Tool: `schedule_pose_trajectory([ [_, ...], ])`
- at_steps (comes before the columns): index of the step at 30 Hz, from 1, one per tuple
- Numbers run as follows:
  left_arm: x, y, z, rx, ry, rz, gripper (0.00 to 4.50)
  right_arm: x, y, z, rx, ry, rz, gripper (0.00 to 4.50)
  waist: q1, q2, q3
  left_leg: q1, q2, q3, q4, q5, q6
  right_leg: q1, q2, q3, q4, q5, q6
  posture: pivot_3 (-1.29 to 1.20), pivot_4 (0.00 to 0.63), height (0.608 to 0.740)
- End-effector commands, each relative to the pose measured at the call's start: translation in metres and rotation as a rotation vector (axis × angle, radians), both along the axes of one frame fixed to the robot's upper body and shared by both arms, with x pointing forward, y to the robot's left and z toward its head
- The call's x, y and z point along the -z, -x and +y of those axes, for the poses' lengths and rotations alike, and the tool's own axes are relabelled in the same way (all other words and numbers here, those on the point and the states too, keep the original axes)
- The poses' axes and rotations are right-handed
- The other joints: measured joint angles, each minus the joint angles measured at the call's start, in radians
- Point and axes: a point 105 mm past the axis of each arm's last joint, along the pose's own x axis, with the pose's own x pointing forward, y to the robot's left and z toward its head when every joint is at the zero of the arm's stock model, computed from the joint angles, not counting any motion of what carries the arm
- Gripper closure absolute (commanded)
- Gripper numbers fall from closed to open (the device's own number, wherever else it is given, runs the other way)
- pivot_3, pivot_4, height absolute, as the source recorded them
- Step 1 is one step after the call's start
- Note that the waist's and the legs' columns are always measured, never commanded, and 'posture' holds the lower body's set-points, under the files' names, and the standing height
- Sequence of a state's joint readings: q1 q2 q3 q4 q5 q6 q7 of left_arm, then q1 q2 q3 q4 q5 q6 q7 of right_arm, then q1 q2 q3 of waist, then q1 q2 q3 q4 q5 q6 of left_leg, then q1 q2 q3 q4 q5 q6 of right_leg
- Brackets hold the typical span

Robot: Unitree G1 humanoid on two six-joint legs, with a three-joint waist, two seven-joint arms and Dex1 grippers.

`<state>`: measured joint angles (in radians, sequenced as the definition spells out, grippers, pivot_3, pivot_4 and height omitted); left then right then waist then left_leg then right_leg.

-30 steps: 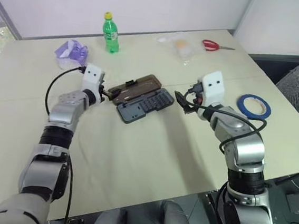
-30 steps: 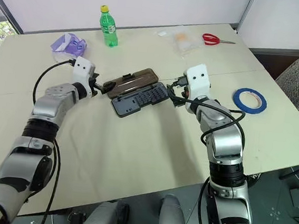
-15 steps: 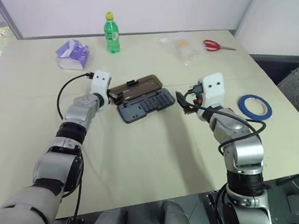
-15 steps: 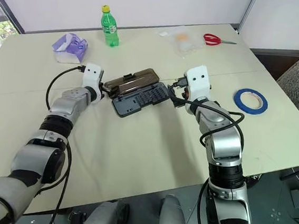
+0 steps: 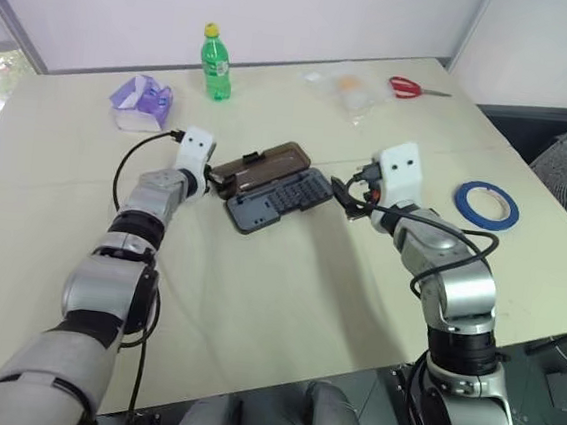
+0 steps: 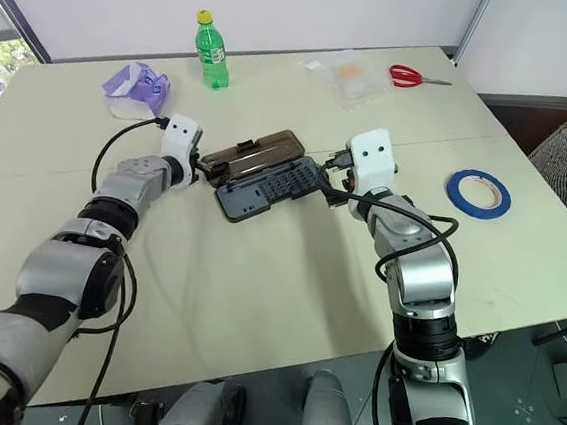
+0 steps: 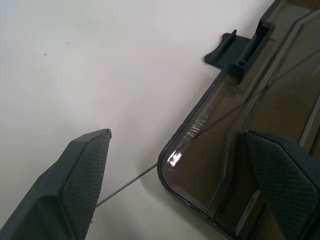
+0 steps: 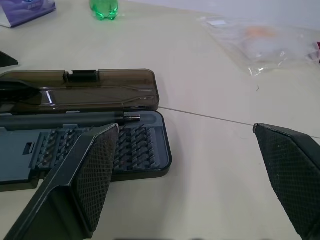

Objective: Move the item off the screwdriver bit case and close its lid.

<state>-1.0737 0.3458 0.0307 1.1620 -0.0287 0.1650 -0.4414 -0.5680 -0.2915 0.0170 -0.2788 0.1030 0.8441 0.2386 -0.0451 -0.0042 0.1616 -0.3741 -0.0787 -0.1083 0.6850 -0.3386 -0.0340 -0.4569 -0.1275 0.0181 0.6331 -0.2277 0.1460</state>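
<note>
The left gripper (image 7: 175, 165) has its fingers spread wide at the corner of the brown lid (image 5: 263, 162); one finger is over the bare table (image 5: 286, 293) and the other over the lid, and I cannot tell if it touches. The lid lies flat open beside the grey screwdriver bit case (image 5: 277, 198). The right gripper (image 8: 200, 170) is also spread wide and holds nothing, just off the far end of the case from the left gripper. The blue tape ring (image 5: 485, 204) lies on the table, well apart from the case, beyond the right gripper.
</note>
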Motion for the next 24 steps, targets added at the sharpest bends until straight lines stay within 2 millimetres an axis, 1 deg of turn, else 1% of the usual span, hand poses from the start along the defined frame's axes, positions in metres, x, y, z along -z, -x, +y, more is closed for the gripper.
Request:
schedule_pose_trajectory([
  [1, 0.003, 0.0, -0.003, 0.015, -0.023, 0.023, 0.05, -0.018, 0.004, 0.0, -0.001, -0.005, -0.071, 0.0, 0.0, 0.0, 0.0, 0.0, 0.0, 0.0, 0.0, 0.0, 0.0, 0.0, 0.0, 0.0, 0.0, 0.0, 0.0, 0.0, 0.15, 0.74],
  [2, 0.006, 0.001, -0.004, 0.016, -0.029, 0.035, 0.05, -0.018, 0.004, -0.001, 0.001, -0.003, -0.073, 0.0, 0.0, -0.001, 0.0, 0.0, 0.0, 0.0, 0.0, 0.0, 0.0, 0.0, 0.0, 0.0, 0.0, 0.0, 0.0, 0.0, 0.15, 0.74],
  [3, 0.009, 0.001, -0.004, 0.018, -0.03, 0.049, 0.29, -0.019, 0.004, -0.001, 0.003, -0.002, -0.074, 0.0, 0.0, -0.001, -0.001, 0.0, 0.0, 0.0, 0.0, 0.0, 0.0, 0.0, 0.0, 0.0, 0.0, 0.0, 0.0, 0.0, 0.15, 0.74],
  [4, 0.01, 0.002, -0.004, 0.019, -0.029, 0.056, 0.57, -0.019, 0.004, -0.001, 0.003, -0.002, -0.075, 0.0, 0.0, -0.001, -0.001, 0.0, 0.0, 0.0, 0.0, 0.0, 0.0, 0.0, 0.0, 0.0, 0.0, 0.0, 0.0, 0.0, 0.15, 0.74],
  [6, 0.014, 0.003, -0.004, 0.021, -0.028, 0.078, 1.33, -0.02, 0.004, -0.002, 0.006, 0.001, -0.077, 0.0, 0.0, -0.002, -0.001, 0.0, 0.0, 0.0, 0.0, 0.0, 0.0, 0.0, 0.0, 0.0, 0.0, 0.0, 0.0, 0.0, 0.15, 0.74],
  [9, 0.019, 0.005, -0.005, 0.029, -0.03, 0.107, 1.33, -0.021, 0.004, -0.003, 0.01, 0.004, -0.081, 0.0, 0.0, -0.002, -0.002, 0.0, 0.0, 0.0, 0.0, 0.0, 0.0, 0.001, 0.0, 0.0, 0.0, 0.0, 0.0, 0.0, 0.15, 0.74],
  [11, 0.021, 0.006, -0.005, 0.035, -0.035, 0.119, 1.72, -0.022, 0.004, -0.004, 0.012, 0.007, -0.084, 0.0, 0.0, -0.002, -0.002, 0.001, 0.0, 0.0, 0.0, 0.0, 0.0, 0.001, 0.0, 0.0, 0.0, 0.0, 0.0, 0.0, 0.15, 0.74],
  [13, 0.023, 0.007, -0.006, 0.045, -0.039, 0.13, 2.45, -0.024, 0.003, -0.005, 0.016, 0.01, -0.089, 0.0, 0.001, -0.001, -0.002, 0.001, 0.0, 0.0, 0.0, 0.0, 0.0, 0.001, 0.0, 0.0, 0.0, 0.0, 0.0, 0.0, 0.15, 0.74],
  [21, 0.026, 0.011, -0.013, 0.112, -0.046, 0.157, 2.45, -0.027, 0.002, -0.008, 0.028, 0.017, -0.101, 0.0, 0.004, -0.001, -0.004, 0.001, -0.001, -0.001, 0.001, 0.0, 0.0, 0.002, 0.0, 0.0, 0.0, 0.0, 0.0, 0.0, 0.15, 0.74],
  [24, 0.028, 0.013, -0.018, 0.159, -0.047, 0.169, 3.25, -0.027, 0.002, -0.008, 0.031, 0.016, -0.101, 0.0, 0.003, -0.001, -0.004, 0.001, -0.001, -0.001, 0.001, 0.0, 0.0, 0.003, -0.001, -0.001, 0.0, 0.0, 0.0, 0.0, 0.15, 0.74],
])
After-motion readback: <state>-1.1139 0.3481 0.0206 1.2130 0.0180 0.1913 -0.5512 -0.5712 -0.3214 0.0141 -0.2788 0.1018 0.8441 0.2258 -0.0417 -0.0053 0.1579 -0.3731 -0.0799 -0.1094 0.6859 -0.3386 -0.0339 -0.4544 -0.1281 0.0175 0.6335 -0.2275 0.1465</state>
